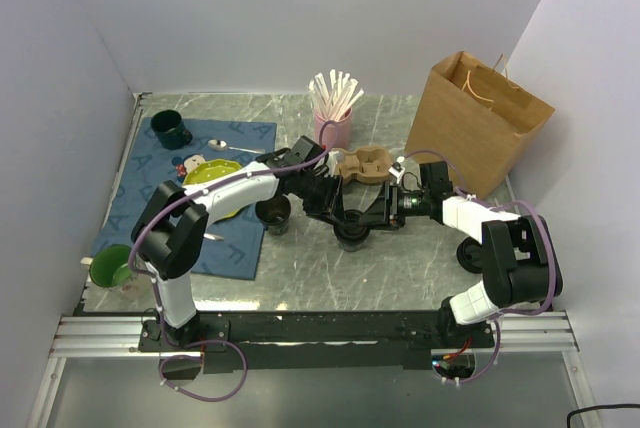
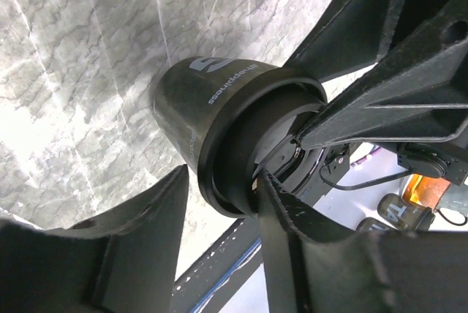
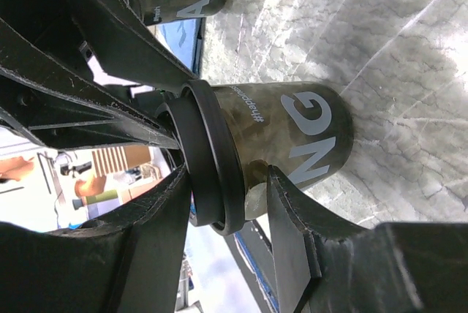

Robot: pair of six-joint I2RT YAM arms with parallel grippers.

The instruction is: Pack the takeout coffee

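A dark takeout cup with grey lettering (image 1: 352, 236) stands mid-table with a black lid (image 3: 212, 159) on it. Both grippers meet at it. My left gripper (image 1: 338, 216) reaches in from the left. In the left wrist view it (image 2: 223, 181) is open, and one finger (image 2: 292, 247) touches the lid rim (image 2: 227, 159). My right gripper (image 1: 370, 220) comes from the right. It (image 3: 230, 178) is open astride the lid, and one finger (image 3: 292, 210) rests on the cup wall (image 3: 292, 130). A second dark cup (image 1: 273, 213) stands to the left.
A cardboard cup carrier (image 1: 362, 163) lies just behind the cups. An open brown paper bag (image 1: 475, 123) stands at the back right. A pink cup of stirrers (image 1: 333, 118) is at the back. A blue mat (image 1: 190, 198) holds a mug, plate and spoon. A green mug (image 1: 112, 266) is front left.
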